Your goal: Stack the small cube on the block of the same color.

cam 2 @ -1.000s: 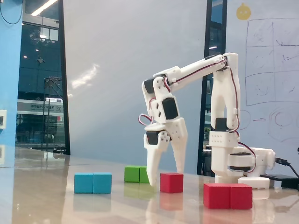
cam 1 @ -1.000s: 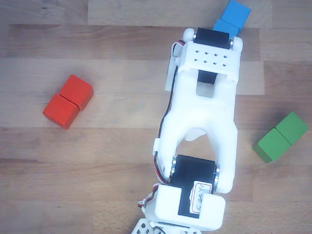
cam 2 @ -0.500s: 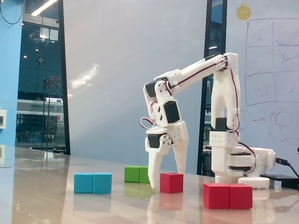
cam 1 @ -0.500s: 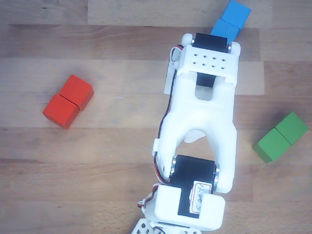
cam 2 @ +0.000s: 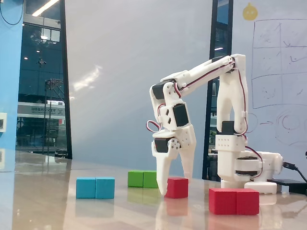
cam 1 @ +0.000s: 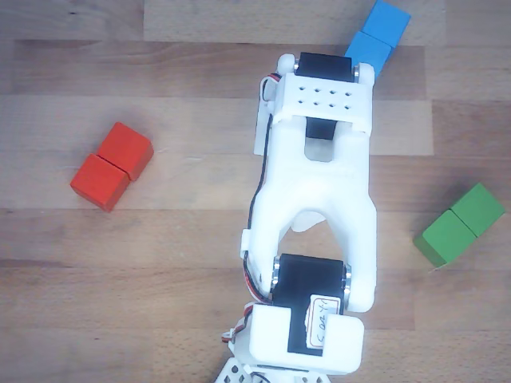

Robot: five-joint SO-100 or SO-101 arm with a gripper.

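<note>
In the fixed view the small red-orange cube [cam 2: 177,187] sits on the table. My gripper [cam 2: 175,185] points down over it, jaws spread, with one finger [cam 2: 163,182] at the cube's left side and the other [cam 2: 187,167] behind its right edge. The red-orange two-cube block [cam 2: 234,201] lies to the right and nearer the camera, apart from the gripper. In the other view the same block [cam 1: 112,166] lies at the left, and the white arm [cam 1: 319,183] hides the cube and the gripper.
A blue two-cube block [cam 2: 95,187] [cam 1: 378,40] and a green two-cube block [cam 2: 142,178] [cam 1: 461,225] lie on the wooden table. The arm's base [cam 2: 247,167] stands at the right of the fixed view.
</note>
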